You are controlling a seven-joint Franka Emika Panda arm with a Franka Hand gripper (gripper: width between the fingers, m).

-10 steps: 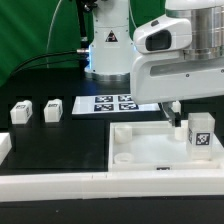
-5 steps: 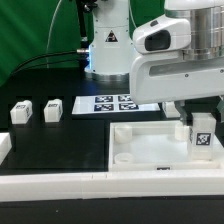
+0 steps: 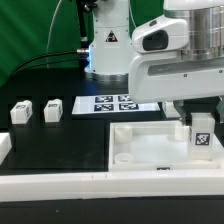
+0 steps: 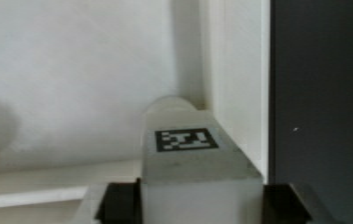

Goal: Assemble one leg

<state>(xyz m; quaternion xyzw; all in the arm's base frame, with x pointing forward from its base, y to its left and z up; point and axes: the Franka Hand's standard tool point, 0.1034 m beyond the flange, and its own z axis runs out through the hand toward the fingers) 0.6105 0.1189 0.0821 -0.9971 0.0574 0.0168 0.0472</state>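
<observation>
- Your pincer (image 3: 198, 128) is clamped on the leg (image 3: 201, 133), one finger (image 4: 128, 205) on each side in the wrist view.
- You hold the leg upright over the white tray (image 3: 140, 155), near the corner at the exterior view's right.
- Three more legs (image 3: 20, 113) (image 3: 52, 110) are on the bench (image 3: 60, 145), well apart from it.

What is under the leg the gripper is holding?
The white tray lies beneath the leg, near its corner on the exterior view's right. The leg's lower end and any socket under it are hidden, so seating cannot be judged.

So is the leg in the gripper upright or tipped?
Upright. The leg stands vertical between the fingers of the gripper, over the tray's corner, tag facing the camera.
</observation>
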